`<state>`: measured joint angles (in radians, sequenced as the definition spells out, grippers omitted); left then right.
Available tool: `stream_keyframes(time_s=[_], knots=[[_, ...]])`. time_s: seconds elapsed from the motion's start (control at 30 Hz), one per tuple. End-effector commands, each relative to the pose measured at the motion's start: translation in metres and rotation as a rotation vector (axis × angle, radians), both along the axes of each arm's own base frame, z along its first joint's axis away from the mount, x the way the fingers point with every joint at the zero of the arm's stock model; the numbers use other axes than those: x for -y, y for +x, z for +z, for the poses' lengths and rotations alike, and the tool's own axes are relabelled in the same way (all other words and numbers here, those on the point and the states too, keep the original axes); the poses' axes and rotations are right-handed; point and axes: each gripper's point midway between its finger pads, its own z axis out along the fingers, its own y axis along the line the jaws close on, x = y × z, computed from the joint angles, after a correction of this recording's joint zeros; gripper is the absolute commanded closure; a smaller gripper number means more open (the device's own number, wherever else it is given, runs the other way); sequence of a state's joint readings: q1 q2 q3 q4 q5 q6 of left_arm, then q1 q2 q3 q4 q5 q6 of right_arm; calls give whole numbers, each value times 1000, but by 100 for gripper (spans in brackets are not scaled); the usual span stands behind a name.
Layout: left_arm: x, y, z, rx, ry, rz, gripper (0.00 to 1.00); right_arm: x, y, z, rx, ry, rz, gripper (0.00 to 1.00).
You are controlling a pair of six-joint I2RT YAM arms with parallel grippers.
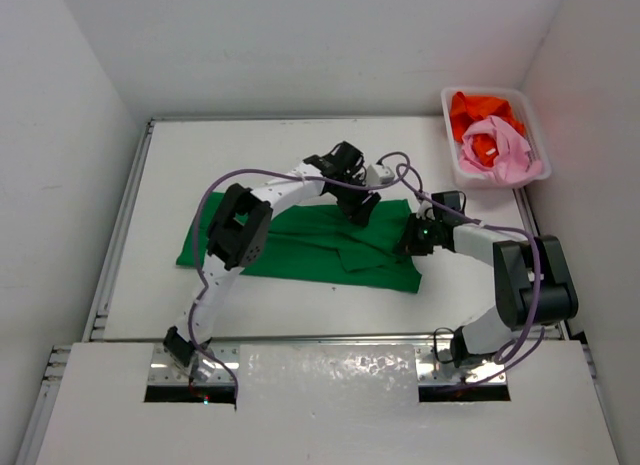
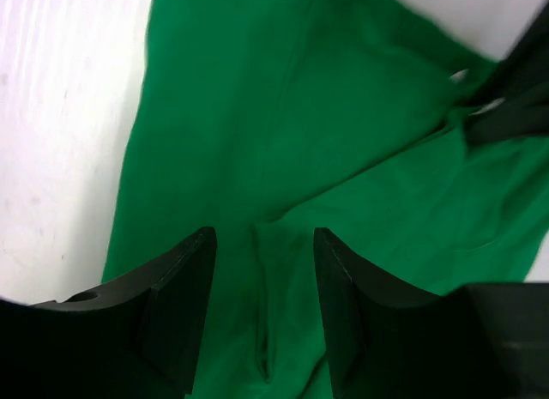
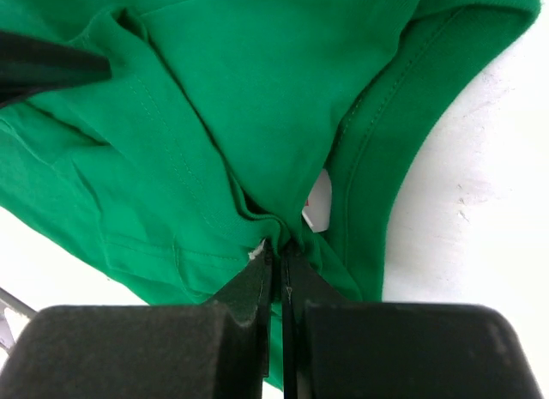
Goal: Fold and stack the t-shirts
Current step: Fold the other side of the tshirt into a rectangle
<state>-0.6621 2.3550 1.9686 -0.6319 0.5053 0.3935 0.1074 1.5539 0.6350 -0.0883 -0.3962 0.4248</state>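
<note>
Two wrist views tell the claws apart: the right claw [image 3: 276, 249] is pinched tight on a fold of the green shirt [image 1: 330, 250] by its collar, the left claw [image 2: 264, 244] parted and empty above it. Only the overhead shows the shirt spread on the bench [image 1: 300, 155], with the orange shirt [image 1: 480, 110] and pink shirt [image 1: 500, 150] in the basket [image 1: 490, 180]

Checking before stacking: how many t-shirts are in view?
3: the green t-shirt spread on the table, the orange t-shirt and pink t-shirt bunched in the white basket; more could hide beneath those.
</note>
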Motion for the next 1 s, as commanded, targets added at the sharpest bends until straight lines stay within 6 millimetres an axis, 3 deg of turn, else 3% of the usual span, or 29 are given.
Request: stream_keyframes(time_s=[0.0,0.2,0.43,0.53,0.57,0.63,0.67,0.7,0.83,0.97], knots=[[-2,25,26,67,-63,64,53,-9,14,11,60,54,-6,100],[0,10,-4,39,0,46,55,-10,10,9,54,56,-1,100],[-1,-23,-8,-92,-30,1,61,-10,15,13,66,58,-3,100],[1,-20,-4,-86,-40,12,74,-10,17,14,73,56,1,100],[1,-18,-2,-81,-41,17,82,-11,17,14,74,56,4,100],[4,-14,5,-66,-56,20,87,-10,18,14,77,54,5,100],[5,-12,8,-57,-60,26,97,-10,19,15,83,51,8,100],[6,-9,13,-48,-71,37,100,-10,19,16,87,47,11,100],[7,0,45,5,-116,58,100,-5,24,26,115,9,29,100],[-2,7,73,26,-158,89,100,-3,33,49,187,-10,49,100]])
